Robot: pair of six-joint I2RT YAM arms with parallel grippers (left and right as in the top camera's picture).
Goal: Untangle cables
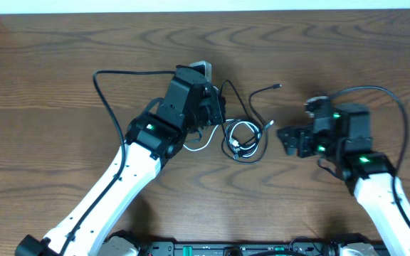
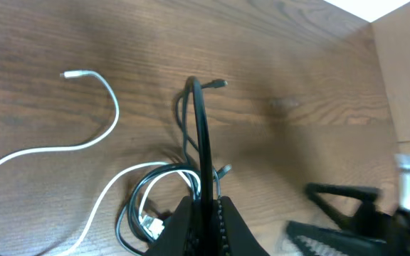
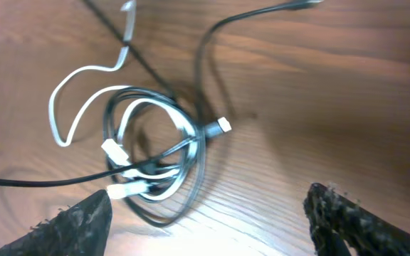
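The left fingers (image 2: 206,222) are clamped together on a black cable (image 2: 202,135). It runs straight out from between them and bends back in a tight arch. The right fingers (image 1: 289,140) are spread wide apart and hold nothing; they sit just to the right of the cables (image 1: 242,139), not touching them.

The cables lie in a loose tangle on the wooden tabletop (image 1: 62,71), between the two arms. In the right wrist view the black cord makes several rough rings laid one over another. The white cable (image 3: 84,82) is coiled inside those rings. Two of its stubby white plugs show against the dark loops, one near the left of the coil and one at the lower edge.

A longer bight of white swings out to the left of the coil. In the left wrist view a white tail curves away over the wood and ends in a small plug.

One black end leaves the tangle toward the far side of the tabletop, finishing in a thin dark plug (image 1: 277,86). Another black end, tipped pale, lies at the coil's right edge. Whether the black cord is one piece or two cannot be told.
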